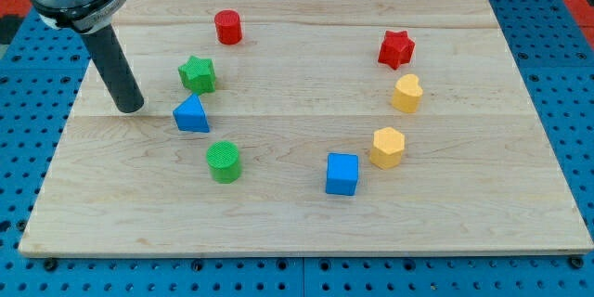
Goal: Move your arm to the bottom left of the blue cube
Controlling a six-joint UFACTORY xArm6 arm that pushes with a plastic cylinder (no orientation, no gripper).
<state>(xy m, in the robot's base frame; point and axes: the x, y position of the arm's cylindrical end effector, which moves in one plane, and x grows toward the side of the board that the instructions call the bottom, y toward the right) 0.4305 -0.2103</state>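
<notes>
The task is still at its beginning, I judge: my tip [129, 109] rests on the bench [297, 232] near the view's left edge, well apart from the blue cube [342, 174]. The end effector is only a straight rod, so it has nothing to open or close and it holds nothing.

The blue cube lies in the lower middle of the bench, toward the view's right and bottom from my tip. Just beside it, on the view's right and slightly higher, stands a yellow hexagonal block [388, 147].

The goal place is the bare wood at the bottom left of the blue cube. The next move calls for a long slide toward the view's right and bottom. Two blocks lie near this way: a blue triangular block [191, 114] just to the right of my tip, and a green cylinder [223, 161] lower down. I think the tip should pass below both of them, so that none is pushed.
</notes>
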